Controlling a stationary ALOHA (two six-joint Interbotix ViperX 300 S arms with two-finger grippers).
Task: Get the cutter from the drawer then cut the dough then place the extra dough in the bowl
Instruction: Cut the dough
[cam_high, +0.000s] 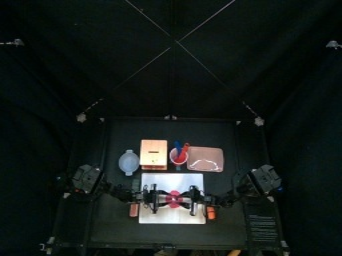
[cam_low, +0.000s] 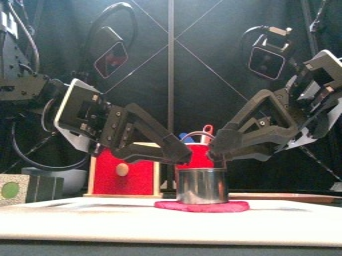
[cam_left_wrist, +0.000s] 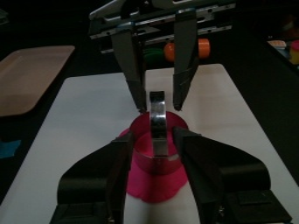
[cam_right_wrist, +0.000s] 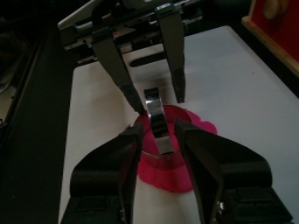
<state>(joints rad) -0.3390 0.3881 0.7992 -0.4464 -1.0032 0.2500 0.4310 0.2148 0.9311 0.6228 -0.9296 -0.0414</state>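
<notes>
Both the left gripper (cam_low: 186, 159) and right gripper (cam_low: 222, 157) are closing on the cutter (cam_low: 203, 187) upon the dough (cam_low: 201, 207).

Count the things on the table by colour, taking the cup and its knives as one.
Red or pink: 3 (dough, cup, tray)
White: 1 (board)
Blue-grey: 1 (bowl)
Silver: 1 (cutter)
Pale wood: 1 (box)
Total of these: 7
</notes>
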